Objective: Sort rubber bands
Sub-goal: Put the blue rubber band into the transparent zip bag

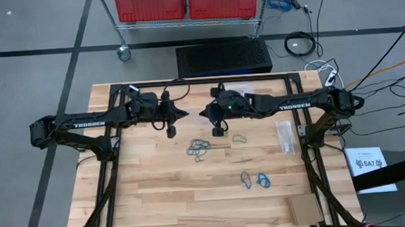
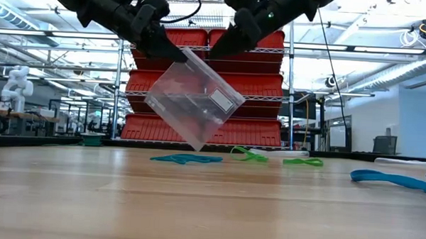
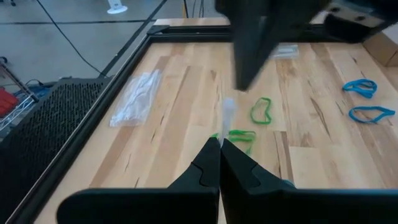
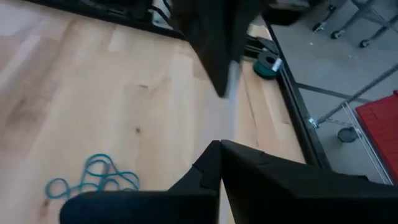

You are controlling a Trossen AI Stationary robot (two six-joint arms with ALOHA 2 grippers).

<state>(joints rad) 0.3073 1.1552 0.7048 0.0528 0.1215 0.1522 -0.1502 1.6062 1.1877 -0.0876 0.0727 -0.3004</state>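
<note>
Low view: the clear plastic bag point(image 2: 192, 97) hangs tilted between both arms, left gripper point(image 2: 174, 53) clamped on the top corner and right gripper point(image 2: 219, 50) shut beside it. The rubber bands point(image 2: 187, 159) lie on the table below and beyond the bag.

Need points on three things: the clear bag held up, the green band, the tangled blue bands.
clear bag point(image 2: 192, 97), low view, middle of its clear face.
green band point(image 1: 240, 138), high view, on the loop.
tangled blue bands point(image 1: 200, 149), high view, middle of the cluster.
</note>
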